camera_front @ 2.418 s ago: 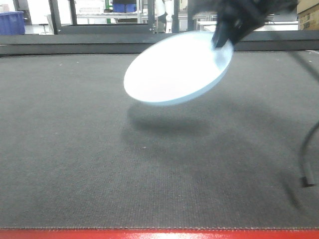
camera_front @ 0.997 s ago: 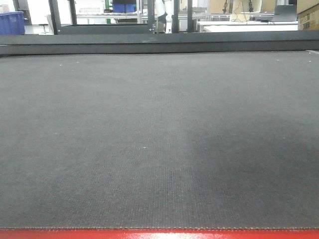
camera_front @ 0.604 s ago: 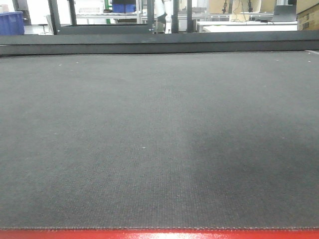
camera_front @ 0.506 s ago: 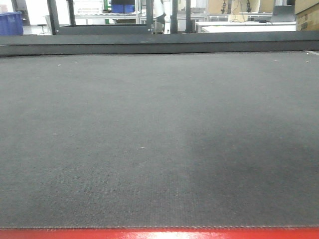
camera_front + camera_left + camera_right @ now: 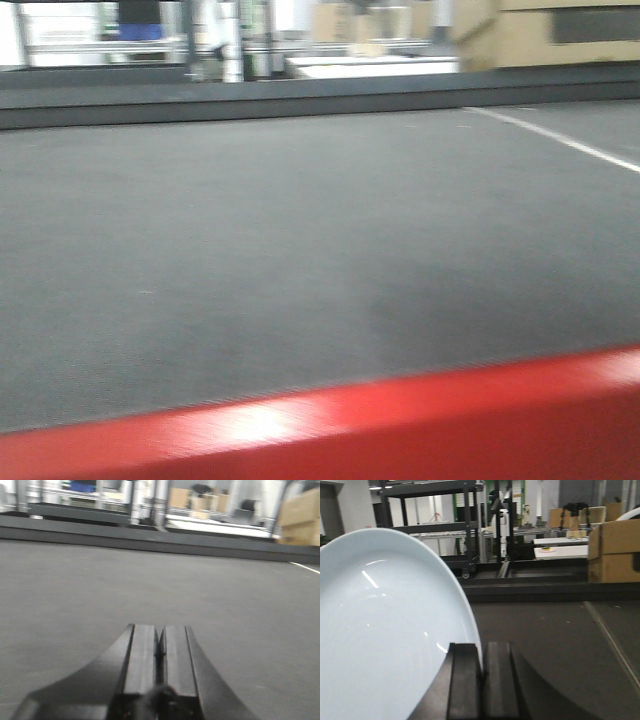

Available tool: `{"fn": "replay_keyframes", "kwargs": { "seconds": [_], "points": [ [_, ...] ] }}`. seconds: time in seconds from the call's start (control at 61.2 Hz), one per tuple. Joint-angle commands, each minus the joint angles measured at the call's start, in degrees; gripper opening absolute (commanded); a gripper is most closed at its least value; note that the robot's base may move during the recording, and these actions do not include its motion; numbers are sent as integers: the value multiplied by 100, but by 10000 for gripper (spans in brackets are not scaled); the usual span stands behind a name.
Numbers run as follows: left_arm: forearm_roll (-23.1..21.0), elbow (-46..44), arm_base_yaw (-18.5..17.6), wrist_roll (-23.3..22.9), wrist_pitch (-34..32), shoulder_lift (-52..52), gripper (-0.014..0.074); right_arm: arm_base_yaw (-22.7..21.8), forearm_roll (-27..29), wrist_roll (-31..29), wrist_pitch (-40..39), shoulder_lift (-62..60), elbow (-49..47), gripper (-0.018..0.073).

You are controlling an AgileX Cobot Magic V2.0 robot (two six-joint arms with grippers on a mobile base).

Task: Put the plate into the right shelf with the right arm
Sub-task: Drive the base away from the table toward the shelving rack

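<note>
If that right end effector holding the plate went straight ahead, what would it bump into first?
Probably the dark raised rail straight ahead; the way to it looks free. The right end effector, clamped on the plate, points there, though depth is unclear.

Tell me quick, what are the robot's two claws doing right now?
Left gripper: closed, holding nothing.
Right gripper: closed on the rim of the plate.

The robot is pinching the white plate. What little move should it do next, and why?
Probably swing the right gripper, shut on the plate, toward the right to look for the shelf. The plate is pinched at its rim above the gray table, and no shiny steel shelf shows in any view, so there is nowhere to set it down yet.
</note>
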Motion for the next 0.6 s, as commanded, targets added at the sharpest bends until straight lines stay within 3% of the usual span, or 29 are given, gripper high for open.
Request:
{"fn": "replay_keyframes", "kwargs": {
  "seconds": [0.0, 0.588],
  "points": [
    [1, -3, 5, -34, -509, -64, -47, -9, -96, -27, -517, 40, -164, 55],
    [1, -3, 5, -34, -509, -64, -47, -9, -96, -27, -517, 40, -164, 55]
  ]
}}
